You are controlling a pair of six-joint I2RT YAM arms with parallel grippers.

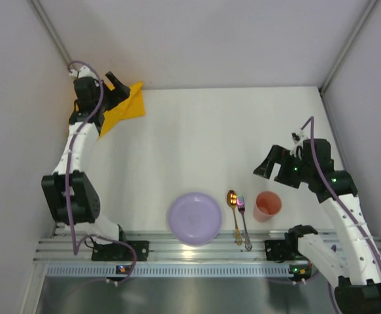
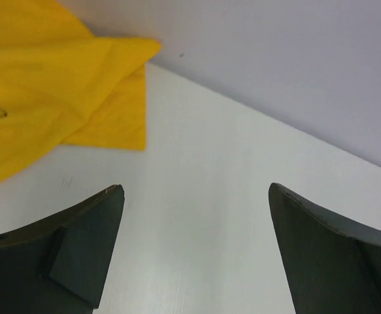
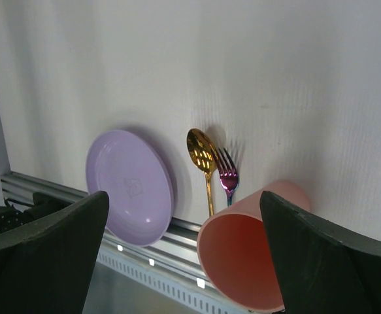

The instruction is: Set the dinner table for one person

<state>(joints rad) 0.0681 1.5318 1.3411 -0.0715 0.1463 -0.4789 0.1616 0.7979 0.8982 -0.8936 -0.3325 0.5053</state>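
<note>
Left gripper [image 2: 193, 193] open beside yellow cloth [image 2: 59, 78], right gripper [image 3: 183, 194] open near pink cup [image 3: 242, 248], plate [image 1: 195, 218], spoon [image 1: 232, 199], fork [image 1: 243, 219] on table [image 1: 197, 131]

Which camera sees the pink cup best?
The right wrist view: the pink cup is close, and you can see inside it. The top view shows the pink cup small, from above. The left wrist view misses it.

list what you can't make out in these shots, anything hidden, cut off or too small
Yellow cloth mat: top view, left arm covers part; left wrist view, frame edge cuts it off.
Pink cup: right wrist view, a finger of the right claw hides its right side.
Fork: right wrist view, handle hidden behind the cup.
Purple plate: right wrist view, centre mark too small to read.
</note>
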